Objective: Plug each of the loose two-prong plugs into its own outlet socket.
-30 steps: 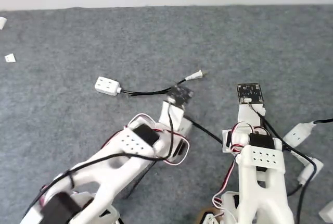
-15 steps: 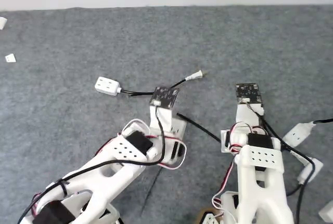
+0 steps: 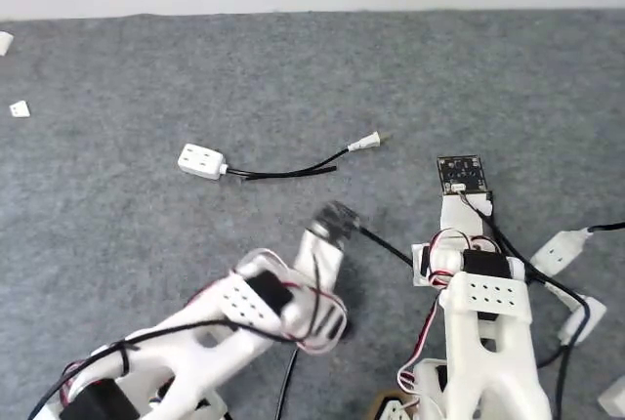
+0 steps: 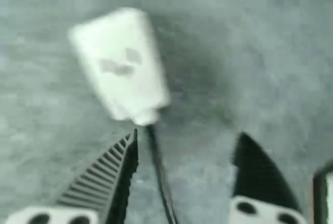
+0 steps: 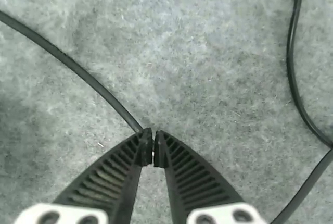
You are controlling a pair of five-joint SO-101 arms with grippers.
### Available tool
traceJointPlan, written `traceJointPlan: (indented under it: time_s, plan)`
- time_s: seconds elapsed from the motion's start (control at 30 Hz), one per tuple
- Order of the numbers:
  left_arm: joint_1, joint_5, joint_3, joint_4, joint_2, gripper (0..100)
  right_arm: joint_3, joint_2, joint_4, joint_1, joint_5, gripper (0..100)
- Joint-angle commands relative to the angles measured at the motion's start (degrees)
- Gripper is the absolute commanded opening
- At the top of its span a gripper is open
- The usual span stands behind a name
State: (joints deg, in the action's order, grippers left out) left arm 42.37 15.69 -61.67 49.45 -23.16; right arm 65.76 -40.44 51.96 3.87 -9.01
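Since the left end effector (image 4: 182, 169) hangs released, its jaws spread wide, with a white outlet socket (image 4: 120, 62) just ahead of them, the step in hand appears to be taking hold of that block. It would go best if the jaws are first centred on it, because the socket sits off toward the ribbed finger (image 4: 117, 177) rather than midway. The grip should close across the block's long sides, not on the thin black cord (image 4: 158, 172), which leaves the near end and runs back between the jaws. The slotted face should stay uncovered for a plug. The socket is a rounded oblong lying flat on the grey worktop (image 4: 270, 52), with two short marks on its upper face that I take for slots. The right end effector (image 5: 150, 148) is clenched, tips pressed together with nothing visibly between them. A black cable (image 5: 78, 70) reaches its tip and passes beneath.
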Motion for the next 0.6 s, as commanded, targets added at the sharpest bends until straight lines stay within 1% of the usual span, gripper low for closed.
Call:
traceJointPlan:
  time_s: [0.0, 0.17, 0.37, 0.57]
  plan:
    - [3.43, -2.11, 0.31, -0.35, -1.23, 20, -0.79, -1.63, -0.22, -0.31, -0.88, 0.9]
    - [2.29, -2.20, -2.07, -0.35, -1.14, 19, -0.79, -1.63, -0.22, -0.22, -0.88, 0.9]
    - [-3.52, -2.46, -2.68, -1.05, -1.14, 19, -0.79, -1.63, -0.22, -0.22, -0.88, 0.9]
    - [-3.78, -2.02, -3.74, -0.70, -1.05, 19, -0.79, -1.63, -0.22, -0.22, -0.88, 0.9]
